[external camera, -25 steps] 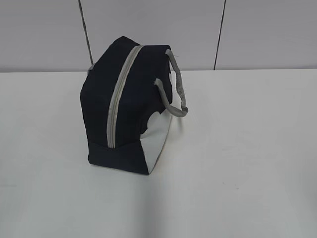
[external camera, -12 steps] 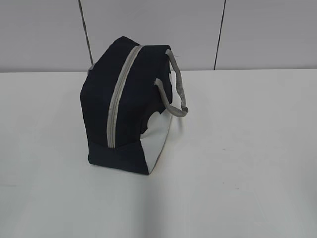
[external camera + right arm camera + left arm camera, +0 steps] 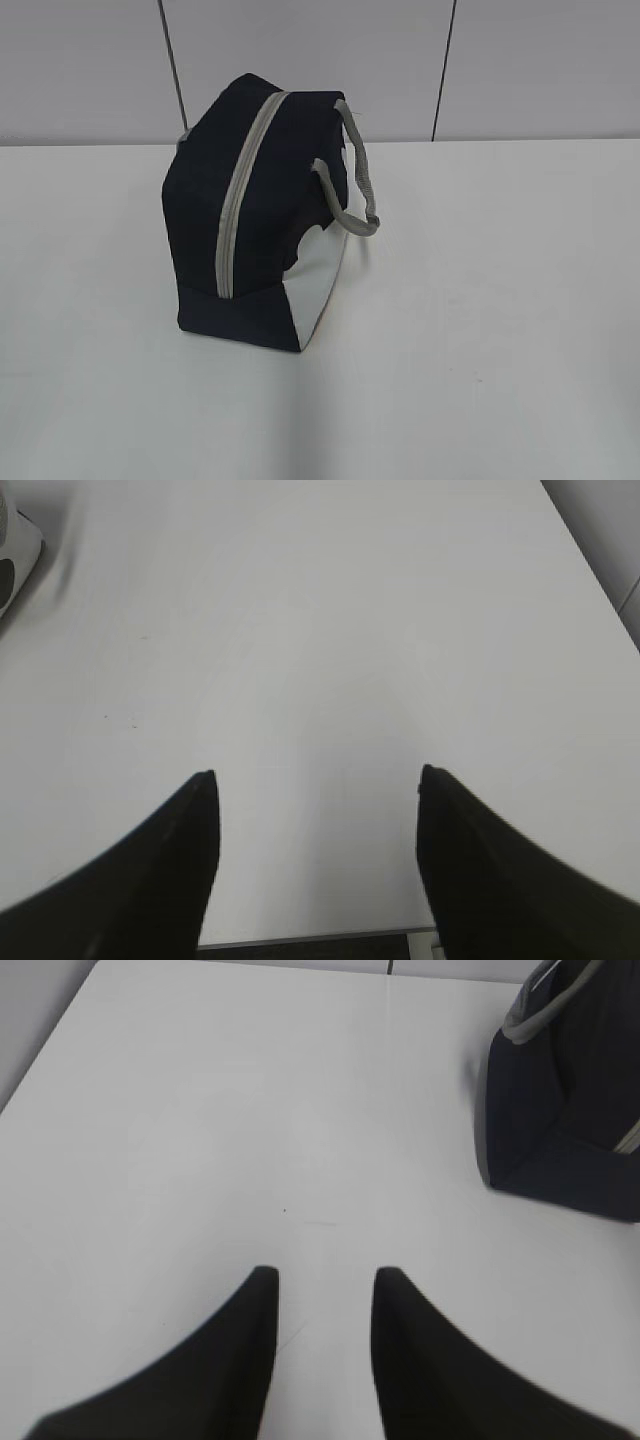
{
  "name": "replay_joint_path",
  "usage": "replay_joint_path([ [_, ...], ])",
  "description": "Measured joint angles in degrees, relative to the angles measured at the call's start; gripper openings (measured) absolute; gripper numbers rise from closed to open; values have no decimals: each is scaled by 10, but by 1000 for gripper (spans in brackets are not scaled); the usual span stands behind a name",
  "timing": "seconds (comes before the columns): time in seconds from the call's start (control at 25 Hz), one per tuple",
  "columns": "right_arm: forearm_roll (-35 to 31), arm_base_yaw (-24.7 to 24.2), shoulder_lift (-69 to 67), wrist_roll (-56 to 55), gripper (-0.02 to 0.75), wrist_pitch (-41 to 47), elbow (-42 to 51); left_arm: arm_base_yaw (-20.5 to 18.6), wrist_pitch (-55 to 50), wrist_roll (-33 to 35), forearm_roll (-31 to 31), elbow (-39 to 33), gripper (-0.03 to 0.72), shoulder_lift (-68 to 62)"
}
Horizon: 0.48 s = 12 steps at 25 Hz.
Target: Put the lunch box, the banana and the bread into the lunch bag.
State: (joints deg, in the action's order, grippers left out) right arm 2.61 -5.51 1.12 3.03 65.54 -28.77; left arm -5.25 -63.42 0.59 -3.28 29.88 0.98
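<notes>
The navy lunch bag (image 3: 262, 215) stands on the white table (image 3: 480, 300), its grey zipper (image 3: 240, 190) shut and a grey handle (image 3: 358, 180) hanging on its right side. In the left wrist view a dark corner of the lunch bag (image 3: 570, 1110) shows at the upper right. My left gripper (image 3: 325, 1278) hovers over bare table, open with nothing between its fingers. My right gripper (image 3: 312, 775) is open wider, also empty, near the table's front edge. The lunch box, the banana and the bread are out of view. Neither arm shows in the exterior view.
A grey panelled wall (image 3: 320, 60) runs behind the table. The table's front edge (image 3: 310, 938) lies just under the right gripper. A white rounded edge, perhaps the bag's side panel (image 3: 15, 560), shows at the right wrist view's upper left.
</notes>
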Motion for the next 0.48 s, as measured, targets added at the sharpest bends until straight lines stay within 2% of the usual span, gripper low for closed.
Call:
replay_joint_path([
  [0.48,0,0,0,0,459,0,0,0,0,0,0,0,242,0],
])
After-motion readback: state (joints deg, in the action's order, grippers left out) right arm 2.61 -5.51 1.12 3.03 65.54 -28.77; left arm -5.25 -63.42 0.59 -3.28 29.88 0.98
